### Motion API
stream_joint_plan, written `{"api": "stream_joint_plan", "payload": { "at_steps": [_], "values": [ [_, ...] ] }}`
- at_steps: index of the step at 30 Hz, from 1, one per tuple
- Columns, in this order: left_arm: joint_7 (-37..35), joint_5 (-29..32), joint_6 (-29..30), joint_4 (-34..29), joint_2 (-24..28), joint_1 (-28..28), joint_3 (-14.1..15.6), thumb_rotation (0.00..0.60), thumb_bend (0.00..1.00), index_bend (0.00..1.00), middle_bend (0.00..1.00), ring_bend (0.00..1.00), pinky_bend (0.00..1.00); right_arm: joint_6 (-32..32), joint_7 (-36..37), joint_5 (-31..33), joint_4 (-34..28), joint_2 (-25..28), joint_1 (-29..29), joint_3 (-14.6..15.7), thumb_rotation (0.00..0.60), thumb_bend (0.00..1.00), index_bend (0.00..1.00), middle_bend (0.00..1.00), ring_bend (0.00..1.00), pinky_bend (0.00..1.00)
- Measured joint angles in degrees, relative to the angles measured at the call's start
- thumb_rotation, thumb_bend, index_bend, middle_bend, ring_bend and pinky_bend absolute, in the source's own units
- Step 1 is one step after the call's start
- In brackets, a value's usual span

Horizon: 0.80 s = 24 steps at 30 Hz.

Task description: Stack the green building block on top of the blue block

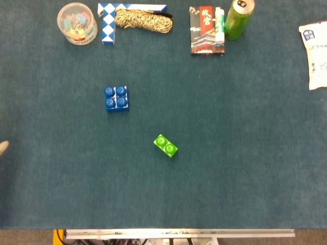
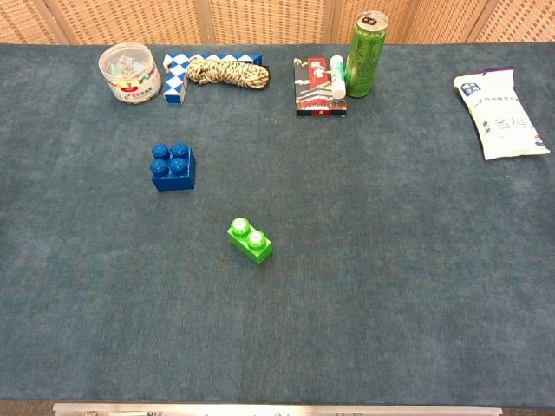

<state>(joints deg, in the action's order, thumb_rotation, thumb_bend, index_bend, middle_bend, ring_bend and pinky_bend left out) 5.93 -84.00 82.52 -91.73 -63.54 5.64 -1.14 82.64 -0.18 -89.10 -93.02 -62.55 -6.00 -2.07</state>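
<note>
The blue block (image 1: 116, 98) (image 2: 173, 165), square with studs on top, sits left of the table's middle. The green block (image 1: 165, 145) (image 2: 250, 239), a narrow two-stud piece lying diagonally, rests on the cloth nearer the front and to the right of the blue one, apart from it. Nothing touches either block. At the left edge of the head view, a small pale tip that looks like part of my left hand (image 1: 3, 148) pokes in; too little shows to tell how its fingers stand. My right hand appears in neither view.
Along the far edge stand a clear tub of clips (image 1: 77, 23), a blue-white snake puzzle (image 1: 108, 20), a coil of rope (image 1: 143, 21), a red-black box (image 1: 206, 30) and a green can (image 1: 238, 19). A white packet (image 1: 316, 53) lies far right.
</note>
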Motion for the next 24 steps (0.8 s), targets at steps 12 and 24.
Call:
{"api": "stream_joint_plan", "payload": {
  "at_steps": [12, 24],
  "values": [
    [-0.96, -0.5, -0.57, -0.46, 0.03, 0.0, 0.5, 0.6, 0.08, 0.39, 0.38, 0.24, 0.39, 0.1, 1.3, 0.98, -0.39, 0.67, 0.0, -0.51, 0.6, 0.22, 0.28, 0.22, 0.09, 0.28],
    [-13.0, -7.88, -1.98, -4.12, 1.08, 2.18, 2.35, 0.6, 0.08, 0.4, 0.11, 0.0, 0.05, 1.83, 2.36, 1.77, -0.75, 1.43, 0.86, -1.1, 0.6, 0.22, 0.29, 0.22, 0.09, 0.28]
  ]
}}
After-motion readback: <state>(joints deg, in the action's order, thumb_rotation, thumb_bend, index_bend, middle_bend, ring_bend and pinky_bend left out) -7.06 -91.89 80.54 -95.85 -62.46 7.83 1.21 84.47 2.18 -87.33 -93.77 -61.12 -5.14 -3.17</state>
